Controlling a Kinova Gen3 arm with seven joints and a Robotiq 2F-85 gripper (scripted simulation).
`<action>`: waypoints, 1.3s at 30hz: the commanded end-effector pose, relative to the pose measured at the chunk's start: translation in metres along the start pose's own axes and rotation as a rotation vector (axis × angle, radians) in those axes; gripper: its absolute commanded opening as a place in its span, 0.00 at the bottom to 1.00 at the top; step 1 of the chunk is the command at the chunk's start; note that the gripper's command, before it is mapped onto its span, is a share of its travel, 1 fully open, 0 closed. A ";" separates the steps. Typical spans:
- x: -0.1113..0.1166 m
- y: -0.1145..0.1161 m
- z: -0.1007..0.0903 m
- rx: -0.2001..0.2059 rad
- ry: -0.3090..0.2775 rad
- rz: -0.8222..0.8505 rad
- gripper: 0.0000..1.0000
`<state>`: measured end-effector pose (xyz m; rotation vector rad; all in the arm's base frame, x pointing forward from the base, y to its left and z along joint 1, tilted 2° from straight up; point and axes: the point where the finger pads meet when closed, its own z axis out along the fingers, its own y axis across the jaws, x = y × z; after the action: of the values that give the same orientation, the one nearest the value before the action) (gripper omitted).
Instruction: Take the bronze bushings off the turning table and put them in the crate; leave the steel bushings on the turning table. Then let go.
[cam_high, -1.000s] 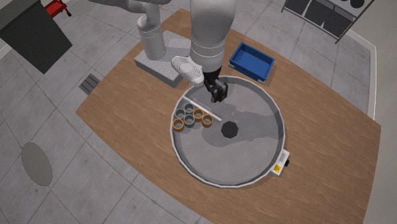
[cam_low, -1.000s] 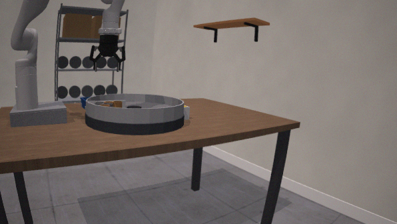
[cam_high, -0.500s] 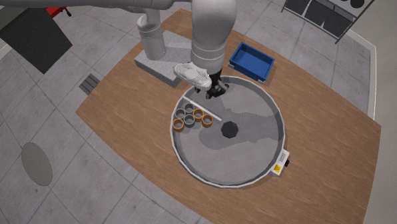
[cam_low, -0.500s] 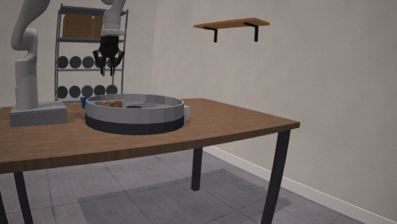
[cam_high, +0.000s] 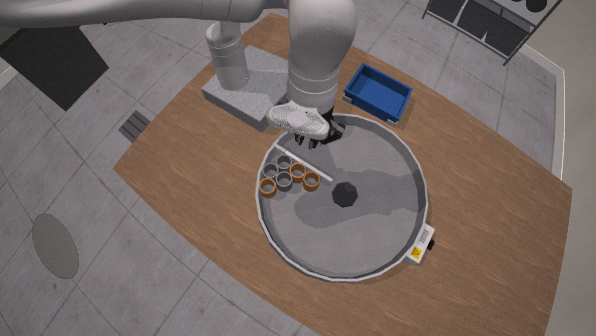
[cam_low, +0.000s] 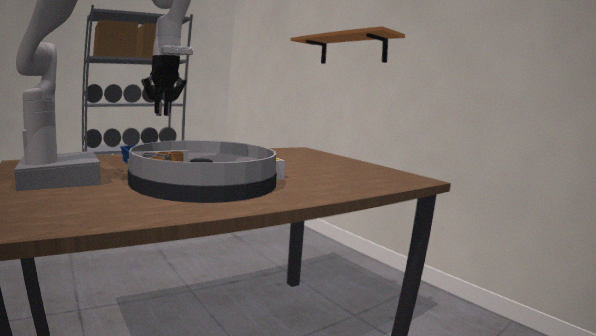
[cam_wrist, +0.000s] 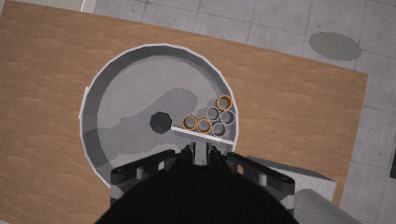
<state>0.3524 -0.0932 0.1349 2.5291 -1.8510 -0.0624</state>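
Bronze bushings (cam_high: 311, 187) (cam_low: 176, 156) (cam_wrist: 190, 129) upright, axes vertical

End effector (cam_high: 306, 144) (cam_low: 162, 114) (cam_wrist: 200, 148): we see its fingers drawn much closer together than a second ago, with a narrow gap left.
Fingertips: in the exterior view, we find them somewhat lower; from the top, they have shifted left.
Wrist: we see it turned, its pale rounded cover (cam_high: 298, 120) (cam_low: 177, 50) further right and nearer in the top view.
Arm (cam_high: 320, 55) (cam_low: 42, 60) (cam_wrist: 312, 207): we find its long upper stretch swung nearer at far left.
Red object (cam_high: 81, 25): we now have only a sliver, the arm hiding most.
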 end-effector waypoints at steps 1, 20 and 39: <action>0.000 -0.001 0.000 0.001 0.001 -0.016 0.19; 0.003 -0.004 0.004 0.001 0.000 -0.244 0.19; 0.006 -0.006 0.008 0.002 -0.001 -0.473 0.19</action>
<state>0.3585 -0.0969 0.1258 2.8963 -1.2290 -0.0665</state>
